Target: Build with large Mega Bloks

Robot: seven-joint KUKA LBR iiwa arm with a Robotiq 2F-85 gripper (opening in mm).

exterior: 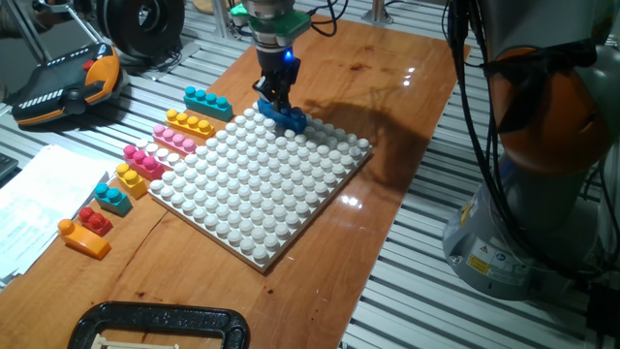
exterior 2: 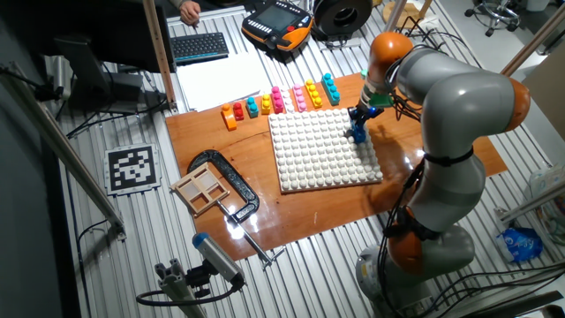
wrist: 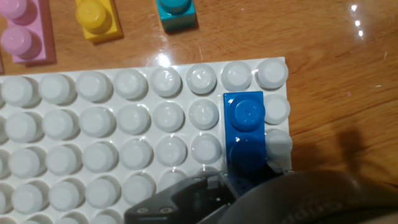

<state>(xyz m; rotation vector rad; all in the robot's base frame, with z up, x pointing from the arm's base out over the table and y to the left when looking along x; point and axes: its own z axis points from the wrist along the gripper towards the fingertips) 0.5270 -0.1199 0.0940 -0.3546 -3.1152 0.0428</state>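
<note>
A dark blue brick (exterior: 285, 116) sits on the far corner of the white baseplate (exterior: 262, 194), one column in from its edge in the hand view (wrist: 244, 124). My gripper (exterior: 276, 95) stands straight over it, its fingers closed on the brick's middle. It also shows in the other fixed view (exterior 2: 357, 119). Left of the plate lies a row of loose bricks: teal (exterior: 208, 102), yellow (exterior: 189, 124), pink (exterior: 174, 140), magenta (exterior: 143, 160), small yellow (exterior: 131, 180), small teal (exterior: 113, 200), red (exterior: 94, 221), orange (exterior: 82, 238).
The wooden board's edge is near the plate's right side. A black clamp (exterior: 165, 325) lies flat on the board at the front, with a wooden box (exterior 2: 201, 188) by it. Papers (exterior: 39, 204) and an orange teach pendant (exterior: 68, 82) lie to the left. The arm's base (exterior: 542, 145) stands at the right.
</note>
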